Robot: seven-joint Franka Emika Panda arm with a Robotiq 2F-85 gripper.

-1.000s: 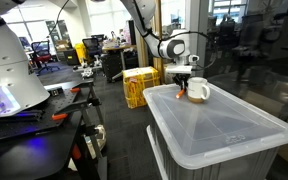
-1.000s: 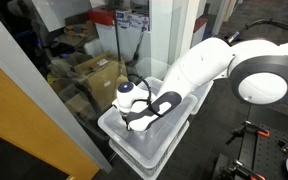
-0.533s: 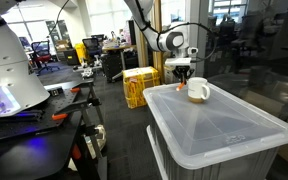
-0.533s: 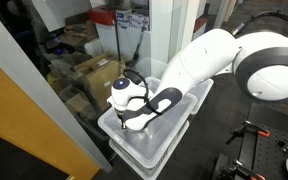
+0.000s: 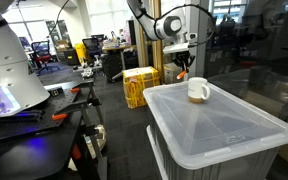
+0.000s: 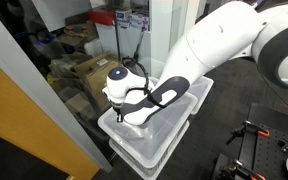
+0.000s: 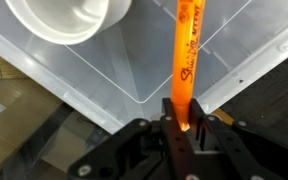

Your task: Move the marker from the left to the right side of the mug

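My gripper (image 7: 179, 128) is shut on the orange marker (image 7: 188, 50), which sticks out from between the fingers over the clear plastic lid. The white mug (image 7: 69, 18) is at the top left of the wrist view. In an exterior view the mug (image 5: 198, 90) stands on the lid of the plastic bin (image 5: 224, 135), and the gripper (image 5: 181, 72) hangs raised above and to the left of it with the marker (image 5: 181, 75) just showing. In an exterior view the gripper (image 6: 113, 108) is at the bin's near end; the arm hides the mug there.
The bin (image 6: 144, 140) stands next to a glass wall. A yellow crate (image 5: 139, 85) sits on the floor behind it. A dark workbench with tools (image 5: 44, 115) is to the left. Cardboard boxes (image 6: 89, 75) lie behind the glass.
The gripper has risen from beside the mug, lifting the marker off the lid, and now hangs above and left of the mug.
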